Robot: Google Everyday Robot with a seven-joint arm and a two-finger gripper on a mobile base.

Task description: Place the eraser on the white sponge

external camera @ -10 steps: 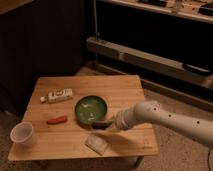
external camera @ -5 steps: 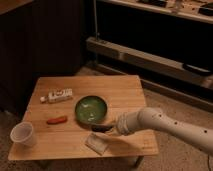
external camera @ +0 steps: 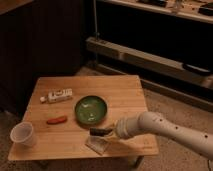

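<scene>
The eraser (external camera: pixel 99 132) is a small dark bar held at the tip of my gripper (external camera: pixel 110 132), just in front of the green plate's near rim. The gripper is shut on the eraser's right end. The white arm reaches in from the lower right. The white sponge (external camera: pixel 97 145) is a pale squarish pad lying on the table directly below and slightly in front of the eraser, close to the table's front edge. The eraser hangs over the sponge's far edge; I cannot tell whether they touch.
A green plate (external camera: pixel 91 109) sits mid-table on the wooden table (external camera: pixel 125 95). A white labelled bottle (external camera: pixel 57 95) lies at the back left, an orange-red carrot-like piece (external camera: pixel 56 120) left of the plate, and a white cup (external camera: pixel 22 135) at the front left corner. Dark shelving stands behind.
The gripper with the eraser has moved from the plate's front rim toward the table's front edge, ending over the sponge.
</scene>
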